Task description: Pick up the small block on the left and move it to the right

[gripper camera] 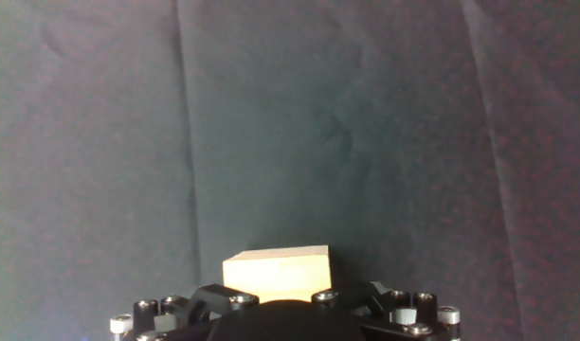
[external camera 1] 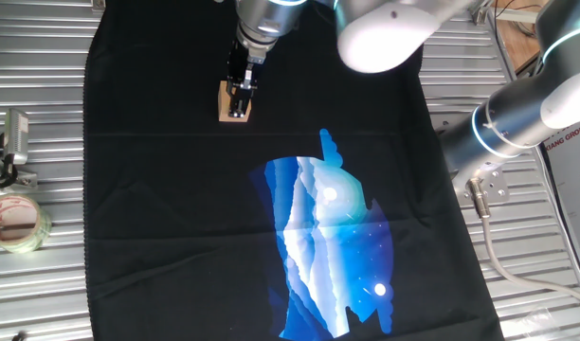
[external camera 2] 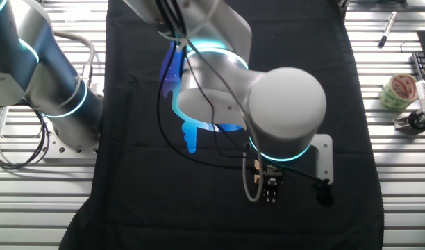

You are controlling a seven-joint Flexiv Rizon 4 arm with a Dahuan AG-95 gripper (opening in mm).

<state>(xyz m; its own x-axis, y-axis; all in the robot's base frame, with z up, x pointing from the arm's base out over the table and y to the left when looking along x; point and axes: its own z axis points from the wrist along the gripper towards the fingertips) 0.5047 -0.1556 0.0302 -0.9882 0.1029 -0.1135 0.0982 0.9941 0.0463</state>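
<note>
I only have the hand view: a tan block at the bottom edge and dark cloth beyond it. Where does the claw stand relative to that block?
Observer: In one fixed view the claw is right at the small block, with its black fingers crossing the block. I cannot tell whether they are clamped.
Operator: What else is on the cloth?
Observer: The black cloth has a blue printed picture in its middle, apart from the block.
Operator: Is anything lying off the cloth?
Observer: A roll of clear tape lies on the metal table, well away from the block.
</note>
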